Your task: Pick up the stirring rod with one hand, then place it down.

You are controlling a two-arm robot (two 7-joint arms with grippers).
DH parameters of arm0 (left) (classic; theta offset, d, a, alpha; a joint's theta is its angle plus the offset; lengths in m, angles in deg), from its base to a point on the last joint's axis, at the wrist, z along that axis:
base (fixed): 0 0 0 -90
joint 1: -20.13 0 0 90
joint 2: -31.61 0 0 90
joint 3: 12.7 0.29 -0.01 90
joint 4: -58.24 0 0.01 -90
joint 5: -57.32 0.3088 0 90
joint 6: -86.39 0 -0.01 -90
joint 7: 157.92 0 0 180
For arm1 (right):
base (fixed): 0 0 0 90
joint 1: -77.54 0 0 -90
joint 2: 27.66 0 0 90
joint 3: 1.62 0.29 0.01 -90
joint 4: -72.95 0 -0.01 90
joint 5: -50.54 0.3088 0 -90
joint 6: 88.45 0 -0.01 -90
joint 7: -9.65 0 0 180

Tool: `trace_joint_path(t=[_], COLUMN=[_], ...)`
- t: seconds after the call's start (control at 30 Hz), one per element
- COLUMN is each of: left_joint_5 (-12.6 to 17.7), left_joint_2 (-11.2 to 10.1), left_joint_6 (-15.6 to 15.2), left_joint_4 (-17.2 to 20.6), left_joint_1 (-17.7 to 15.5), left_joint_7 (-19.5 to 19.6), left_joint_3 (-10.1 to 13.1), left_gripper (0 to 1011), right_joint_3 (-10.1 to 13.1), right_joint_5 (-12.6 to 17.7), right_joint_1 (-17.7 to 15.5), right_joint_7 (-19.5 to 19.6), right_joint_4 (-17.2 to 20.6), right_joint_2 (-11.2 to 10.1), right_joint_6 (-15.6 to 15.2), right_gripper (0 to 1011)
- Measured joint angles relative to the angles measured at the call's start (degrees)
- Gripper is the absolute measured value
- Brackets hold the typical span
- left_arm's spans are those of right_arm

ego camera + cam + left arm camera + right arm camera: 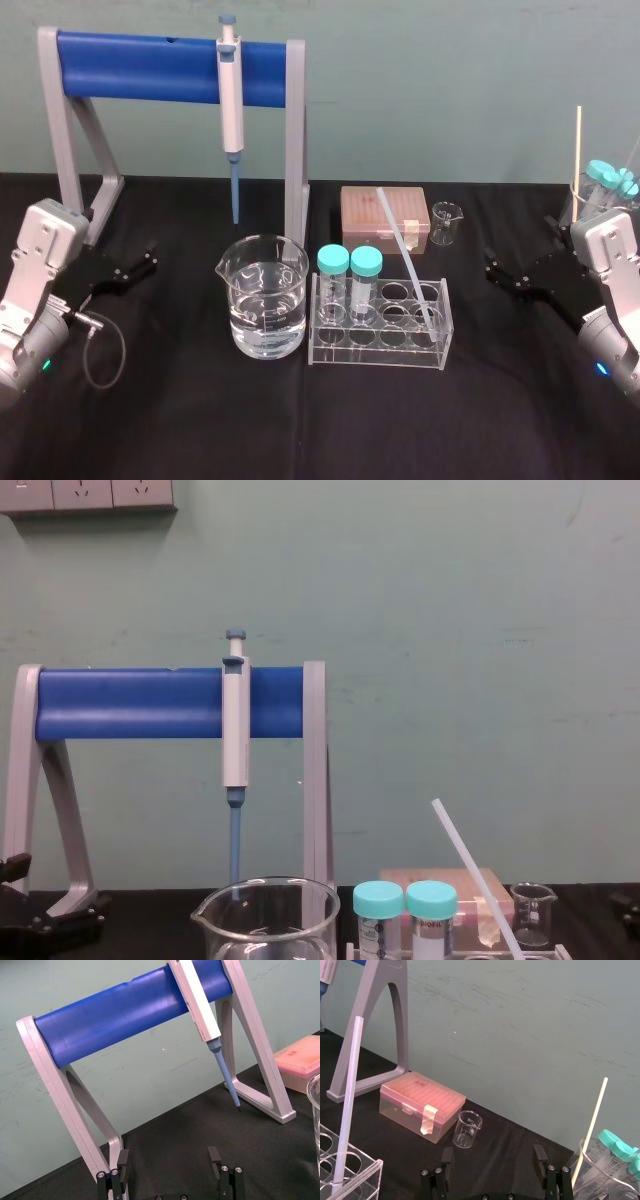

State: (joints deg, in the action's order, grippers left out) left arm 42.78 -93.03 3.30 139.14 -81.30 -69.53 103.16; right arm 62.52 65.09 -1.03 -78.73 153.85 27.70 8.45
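Two white and grey arms sit low over the table (200, 430), one at each side, each angled inward toward the glassware in the middle. The left tool (143, 262) hovers near the left foot of the grey stand (295, 130), on its near side. Its fingers (122, 1161) are spread wide with nothing between them, and the left wrist view looks through that gap at the stand's blue bar and the hanging pipette (231, 95). The right tool (497, 270) is at the far right, just in front of a beaker of capped tubes (577, 208), its fingers (539, 1155) likewise spread apart and empty. Neither tool holds the stirring rod (408, 258). Its lower end stands in a front cell at the right end of the clear rack (375, 355), and it leans up and toward the robot's left, its top crossing the pink box (360, 225) in the head view. Two teal-capped tubes (333, 262) stand at the rack's left end, and a large beaker (262, 270) of water stands just beside the rack on that side. A small beaker (446, 222) stands beside the pink box. Bare black table lies between the right tool and the rack, between the left tool and the large beaker, and across the whole near strip in front of the rack.
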Motion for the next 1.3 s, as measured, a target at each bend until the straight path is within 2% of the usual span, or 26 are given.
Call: trace_joint_path(t=[1.3], left_joint_5=[0.0], left_joint_2=[0.0], left_joint_6=[0.0], left_joint_4=[0.0], left_joint_1=[0.0], left_joint_7=[0.0], left_joint_3=[0.0], left_gripper=[1001], right_joint_3=[0.0], right_joint_5=[0.0], right_joint_1=[0.0], right_joint_7=[0.0], right_joint_4=[0.0], right_joint_2=[0.0], right_joint_6=[0.0], right_gripper=[1003])
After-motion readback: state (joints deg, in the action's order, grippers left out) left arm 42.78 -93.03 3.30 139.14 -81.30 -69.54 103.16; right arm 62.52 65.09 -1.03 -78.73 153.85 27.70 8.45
